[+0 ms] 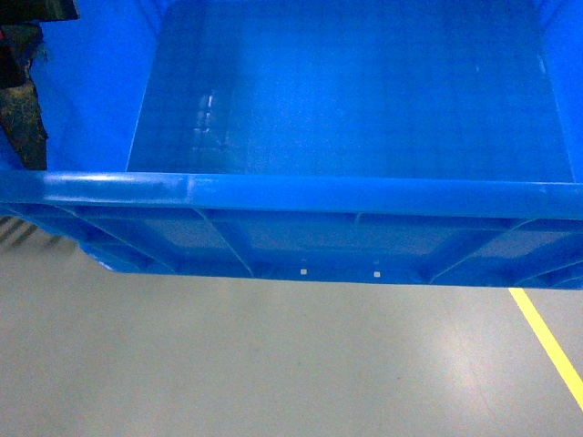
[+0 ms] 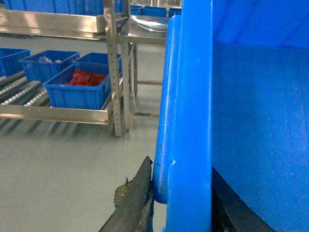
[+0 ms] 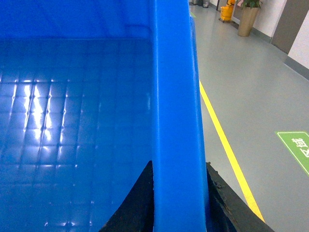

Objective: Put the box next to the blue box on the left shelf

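Note:
The box [image 1: 346, 100], a large blue crate with a grid-embossed floor, fills the upper head view and hangs above the grey floor. My left gripper [image 2: 181, 181] is shut on its rolled left rim [image 2: 188, 96], one finger [image 2: 140, 193] outside and one inside. On the other side my right gripper [image 3: 179, 166] is shut on the right rim [image 3: 176, 96] in the same way. The left shelf [image 2: 19, 92], with white rollers, lies far left in the left wrist view. It carries blue boxes; the nearest blue box [image 2: 77, 94] holds red items.
A steel-tube rack [image 2: 116, 67] stands between the roller shelf and the crate. A yellow floor line [image 1: 547, 337] runs at the right, with a green floor marking [image 3: 297, 147] beyond it. A plant pot [image 3: 247, 19] stands far down the aisle.

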Available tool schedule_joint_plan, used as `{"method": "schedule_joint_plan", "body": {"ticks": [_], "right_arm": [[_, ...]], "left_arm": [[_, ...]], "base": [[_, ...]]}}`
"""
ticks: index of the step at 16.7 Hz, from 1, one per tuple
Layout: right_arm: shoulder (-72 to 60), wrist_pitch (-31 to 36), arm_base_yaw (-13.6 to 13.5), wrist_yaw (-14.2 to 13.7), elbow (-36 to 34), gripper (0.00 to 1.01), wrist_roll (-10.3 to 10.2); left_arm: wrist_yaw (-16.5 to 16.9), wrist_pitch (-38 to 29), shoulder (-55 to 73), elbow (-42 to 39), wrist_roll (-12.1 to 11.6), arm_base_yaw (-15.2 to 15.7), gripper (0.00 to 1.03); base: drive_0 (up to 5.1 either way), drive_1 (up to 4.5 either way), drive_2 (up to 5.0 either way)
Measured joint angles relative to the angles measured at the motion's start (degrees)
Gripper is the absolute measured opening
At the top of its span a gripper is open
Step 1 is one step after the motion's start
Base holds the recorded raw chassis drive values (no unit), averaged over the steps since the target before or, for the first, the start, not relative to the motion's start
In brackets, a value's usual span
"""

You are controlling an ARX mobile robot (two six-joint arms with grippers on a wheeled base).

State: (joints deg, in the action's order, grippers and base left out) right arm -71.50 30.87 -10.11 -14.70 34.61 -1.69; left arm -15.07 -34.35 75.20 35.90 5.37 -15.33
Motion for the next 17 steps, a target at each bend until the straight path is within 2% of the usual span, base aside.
{"method": "schedule_joint_plan", "body": {"ticks": [17], "right_arm": [[0.0,0.2,0.0,0.0,0.0,0.22,0.0]], "left_arm": [[0.0,0.0,0.0,0.0,0.0,0.0,0.18]], "base": [[0.0,4.17,-4.1]]}}
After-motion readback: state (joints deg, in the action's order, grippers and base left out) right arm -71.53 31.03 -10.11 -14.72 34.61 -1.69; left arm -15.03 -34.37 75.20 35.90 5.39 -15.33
